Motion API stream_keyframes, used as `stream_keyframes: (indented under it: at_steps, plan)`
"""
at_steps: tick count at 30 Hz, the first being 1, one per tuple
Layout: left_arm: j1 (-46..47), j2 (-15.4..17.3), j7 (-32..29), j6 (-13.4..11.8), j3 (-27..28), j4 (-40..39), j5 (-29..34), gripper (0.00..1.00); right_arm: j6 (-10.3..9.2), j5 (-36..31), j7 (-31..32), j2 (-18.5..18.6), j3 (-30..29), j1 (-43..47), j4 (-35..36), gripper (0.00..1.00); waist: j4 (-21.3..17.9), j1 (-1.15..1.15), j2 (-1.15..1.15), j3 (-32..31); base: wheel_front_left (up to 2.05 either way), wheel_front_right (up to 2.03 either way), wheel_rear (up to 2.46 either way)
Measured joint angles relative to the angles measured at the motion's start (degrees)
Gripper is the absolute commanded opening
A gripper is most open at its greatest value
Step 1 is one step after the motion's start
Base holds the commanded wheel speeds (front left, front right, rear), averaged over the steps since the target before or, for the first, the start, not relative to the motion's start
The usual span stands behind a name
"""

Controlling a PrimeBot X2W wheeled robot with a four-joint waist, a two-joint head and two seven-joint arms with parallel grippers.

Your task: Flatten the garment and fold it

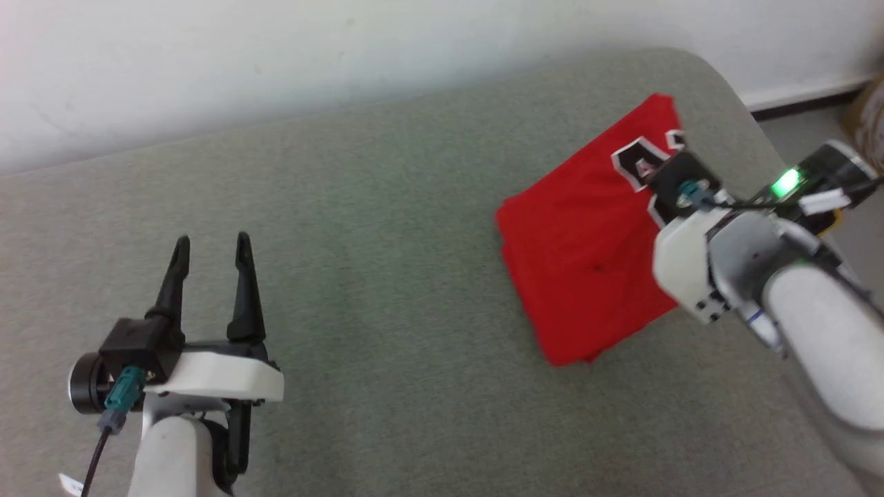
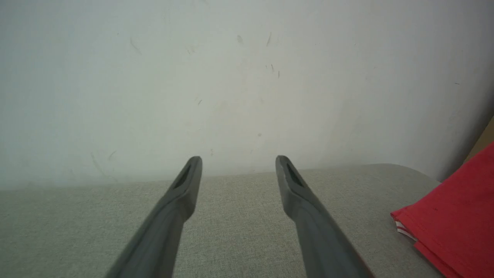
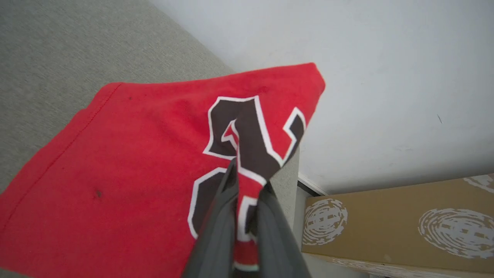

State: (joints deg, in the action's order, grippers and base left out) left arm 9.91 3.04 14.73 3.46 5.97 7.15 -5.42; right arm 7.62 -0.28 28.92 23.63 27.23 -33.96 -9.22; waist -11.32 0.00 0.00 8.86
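- The left gripper (image 1: 213, 241) is seen at the lower left of the head view, poised over a grey upholstered surface (image 1: 387, 207). Its two dark fingers are spread wide apart and nothing is held between them.
- In the left wrist view, the same gripper (image 2: 238, 160) is pointed towards a pale, scuffed wall (image 2: 231, 77), with grey fabric (image 2: 239, 231) beneath it.
- The garment (image 1: 580, 255), bright red and folded into a rough rectangle, is laid on the far right part of the grey surface, near its rounded corner and well apart from the left gripper. A sliver of red-and-white striped trim (image 2: 403, 229) is shown at a layered edge of the garment (image 2: 459, 216) in the left wrist view.
- Black lettering outlined in white (image 3: 251, 131) is displayed on the upper side of the garment (image 3: 127, 162).
- The right gripper (image 3: 249, 181) is clamped on the garment. A ridge of the lettered cloth is pinched between its nearly closed fingers and drawn up from the fold. In the head view its fingers are hidden behind the wrist housing, on which a green light (image 1: 785, 183) is lit.
- A brown cardboard box (image 3: 405, 224) with white printed ovals is pictured beyond the edge of the surface, against the wall.
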Motion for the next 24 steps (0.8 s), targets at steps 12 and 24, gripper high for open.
stream_keyframes:
  at_steps: [12,24]
  plan:
    - [4.2,0.8,0.0,0.0,-0.3,-1.8,1.8,1.0,0.01,-0.2,-6.4,4.5,-4.4,-7.9,-14.4,0.0,-5.2,0.01,0.0,7.6,0.0,0.0,0.0]
    - [5.8,1.5,0.0,0.1,-0.9,-1.5,2.4,1.0,0.0,-6.0,-15.9,3.2,-16.4,-11.2,-30.3,0.0,-3.0,0.0,0.0,12.1,0.0,0.0,0.0]
